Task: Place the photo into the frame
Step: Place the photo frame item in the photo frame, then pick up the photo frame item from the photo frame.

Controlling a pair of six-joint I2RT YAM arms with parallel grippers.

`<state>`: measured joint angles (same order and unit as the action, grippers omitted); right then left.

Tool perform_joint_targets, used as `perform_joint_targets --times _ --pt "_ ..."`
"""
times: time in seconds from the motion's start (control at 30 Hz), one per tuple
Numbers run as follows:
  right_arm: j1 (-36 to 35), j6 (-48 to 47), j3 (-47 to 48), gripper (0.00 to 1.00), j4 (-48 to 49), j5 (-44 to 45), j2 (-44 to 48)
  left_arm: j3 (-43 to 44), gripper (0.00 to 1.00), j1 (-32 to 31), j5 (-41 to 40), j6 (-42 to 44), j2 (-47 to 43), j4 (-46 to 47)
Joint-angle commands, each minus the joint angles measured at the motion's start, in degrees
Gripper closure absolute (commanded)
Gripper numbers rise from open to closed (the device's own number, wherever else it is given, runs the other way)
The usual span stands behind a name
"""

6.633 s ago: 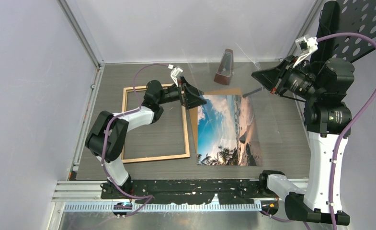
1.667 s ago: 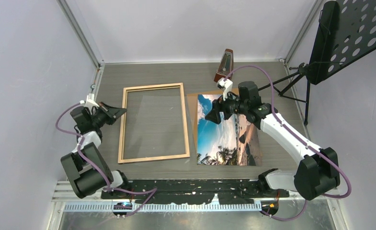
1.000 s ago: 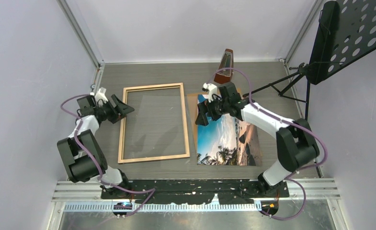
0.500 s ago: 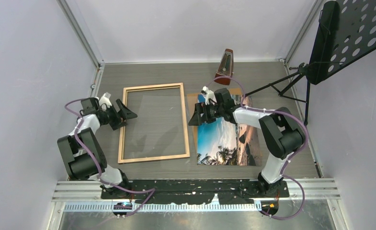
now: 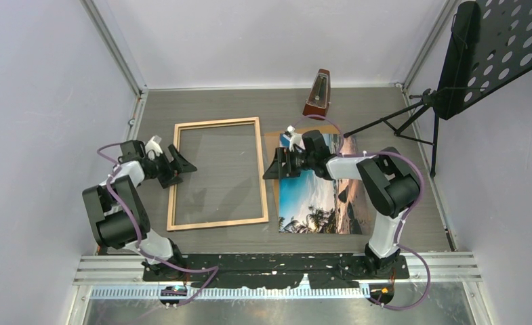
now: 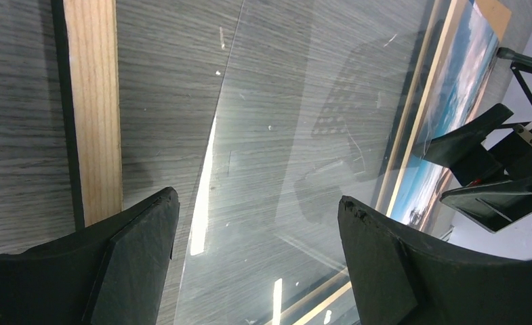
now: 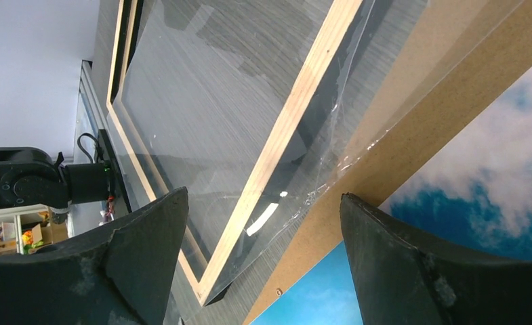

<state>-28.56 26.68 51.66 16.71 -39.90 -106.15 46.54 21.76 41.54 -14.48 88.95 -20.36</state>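
Top view: the frame point(image 5: 215, 222) is lying flat on the grey wood-grain table point(image 5: 385, 115), wood-coloured face up, left of centre. The photo point(image 5: 324, 196) is lying picture-up just beside the frame's right rail, outside it, resting on a brown hardboard sheet point(image 5: 271, 143) whose edge is showing along the photo's left and far sides. A metronome point(image 5: 317, 95) is standing at the far edge, and a black music stand point(image 5: 493, 47) is rising at the right.

The left gripper point(image 5: 177, 168) is reaching low over the frame's left rail with its jaws spread wide, holding nothing. The right gripper point(image 5: 274, 167) is facing it from across the frame, at the gap between the right rail and the hardboard, jaws likewise spread wide and empty.

Left wrist view: the left gripper point(image 6: 257, 201) is framing the edge of a clear pane reflecting light, with the frame's point(image 6: 93, 101) pale rail outside the jaws; whether a finger is touching the rail cannot be told.

Right wrist view: between the fingers of the right gripper point(image 7: 263, 200), the clear pane point(image 7: 209, 115) is extending past the frame's point(image 7: 297, 115) rail onto the hardboard sheet point(image 7: 439, 101), beside the photo point(image 7: 486, 203).
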Motion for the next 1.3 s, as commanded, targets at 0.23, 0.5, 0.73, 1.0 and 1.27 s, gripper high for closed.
perform_joint_targets --times 0.23,0.5,0.73,1.0,1.27 --pt "-0.8 5.4 -0.6 0.13 9.0 -3.2 -3.1 -1.0 0.19 -0.7 -0.8 0.3 3.0 0.0" --pt "-0.8 8.7 -0.3 0.18 13.7 -5.4 -4.6 -1.1 0.20 -1.1 -0.9 0.5 4.6 -0.3" --pt "-0.8 12.7 0.1 0.33 18.8 -7.3 -6.6 -1.2 0.21 -1.2 -0.7 0.9 4.7 -0.5" --pt "0.1 16.7 -0.2 0.44 24.6 -8.7 -7.2 -1.2 0.23 -1.2 0.1 1.6 4.7 -1.0" --pt "0.5 18.6 -0.7 0.46 27.2 -9.4 -7.3 -0.7 0.24 -2.9 2.7 2.0 6.2 -1.0"
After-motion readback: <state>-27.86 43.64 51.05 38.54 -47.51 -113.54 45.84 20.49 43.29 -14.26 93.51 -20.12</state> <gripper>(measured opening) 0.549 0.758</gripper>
